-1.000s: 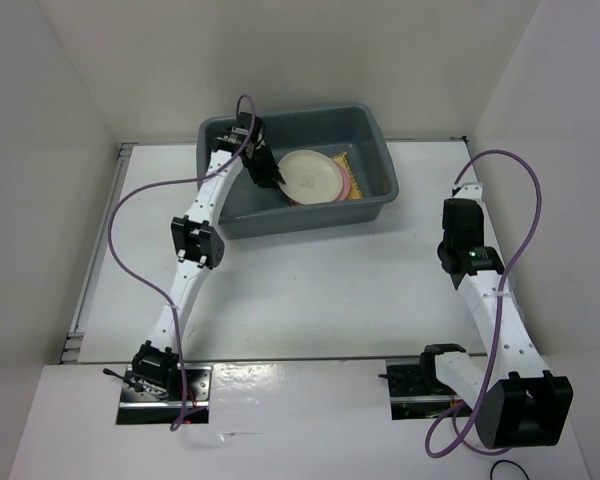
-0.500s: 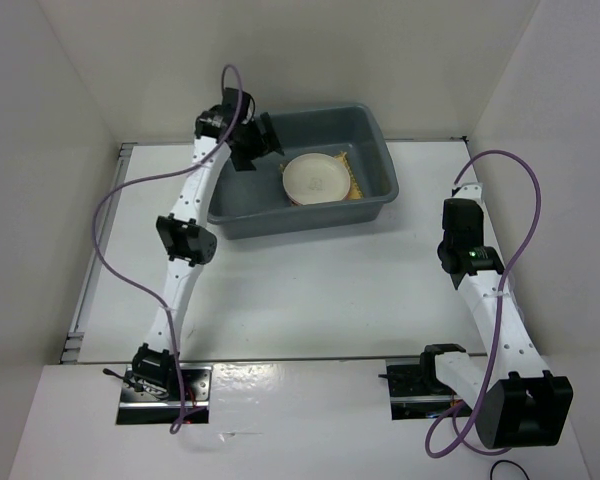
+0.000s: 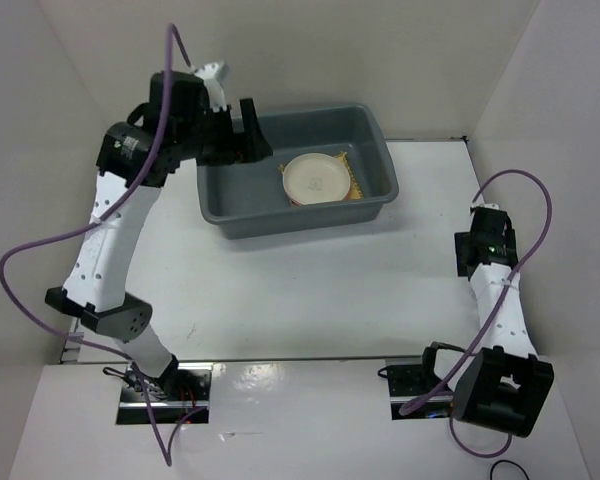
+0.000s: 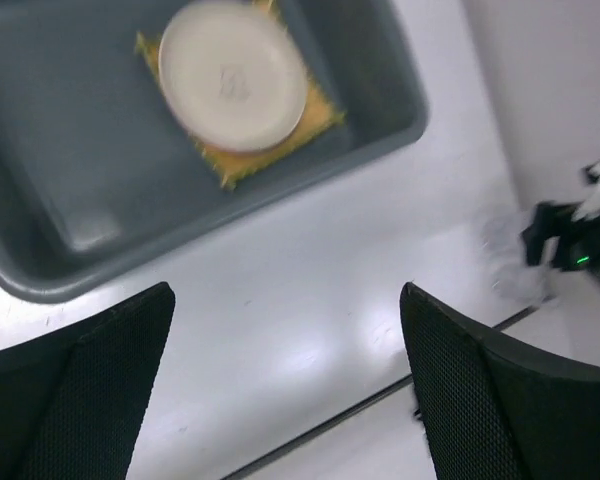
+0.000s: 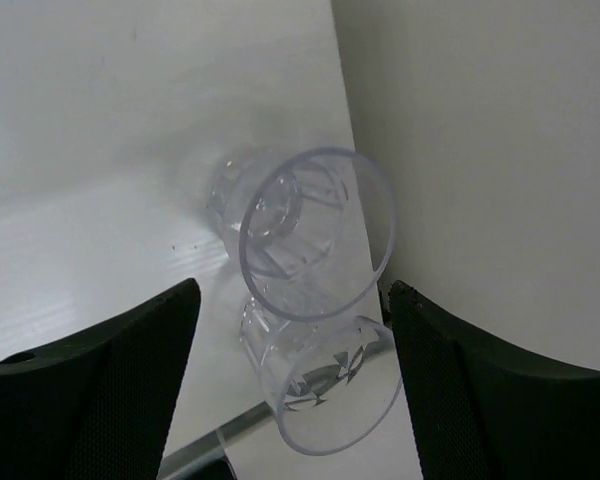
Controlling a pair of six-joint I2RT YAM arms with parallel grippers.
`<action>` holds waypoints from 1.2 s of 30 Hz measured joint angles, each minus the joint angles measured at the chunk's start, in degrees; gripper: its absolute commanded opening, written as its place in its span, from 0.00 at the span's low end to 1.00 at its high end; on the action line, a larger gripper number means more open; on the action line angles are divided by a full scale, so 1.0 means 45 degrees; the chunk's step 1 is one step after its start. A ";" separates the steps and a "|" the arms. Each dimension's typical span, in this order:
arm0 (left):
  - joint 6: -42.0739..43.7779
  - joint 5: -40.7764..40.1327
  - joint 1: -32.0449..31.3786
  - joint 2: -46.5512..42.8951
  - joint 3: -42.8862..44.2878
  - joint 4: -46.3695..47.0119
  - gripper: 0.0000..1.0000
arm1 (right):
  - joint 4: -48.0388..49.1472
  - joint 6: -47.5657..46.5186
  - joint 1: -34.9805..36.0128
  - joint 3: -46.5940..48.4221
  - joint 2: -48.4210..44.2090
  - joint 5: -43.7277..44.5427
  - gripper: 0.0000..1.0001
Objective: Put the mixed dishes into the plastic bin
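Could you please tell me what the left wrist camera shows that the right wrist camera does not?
Only the left wrist view shows the gray-blue bin, with the cream plate lying on the yellow placemat inside it. Only the right wrist view shows two clear glasses close together beside the wall. Both views share the white table and, at the bottom edge, their own open gripper: the left gripper in one, the right gripper in the other.
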 measured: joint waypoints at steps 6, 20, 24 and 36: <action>0.0835 0.1054 0.1370 -0.1797 -0.7718 0.1642 0.99 | -0.0301 -0.1151 -0.0471 -0.0345 0.0772 -0.1039 0.81; 0.1253 0.2259 0.2832 -0.5008 -1.2560 0.3424 0.99 | -0.0029 -0.2837 -0.1744 0.0185 0.4342 -0.3094 0.00; 0.0816 0.2181 0.2914 -0.5911 -1.4430 0.4148 0.95 | -0.0782 -0.3060 -0.1787 0.1015 0.4328 -0.4061 0.00; -0.1418 0.0515 0.2987 -1.0224 -1.6305 0.3614 0.87 | -0.1749 -0.3910 0.4959 0.9821 0.1753 -0.6008 0.00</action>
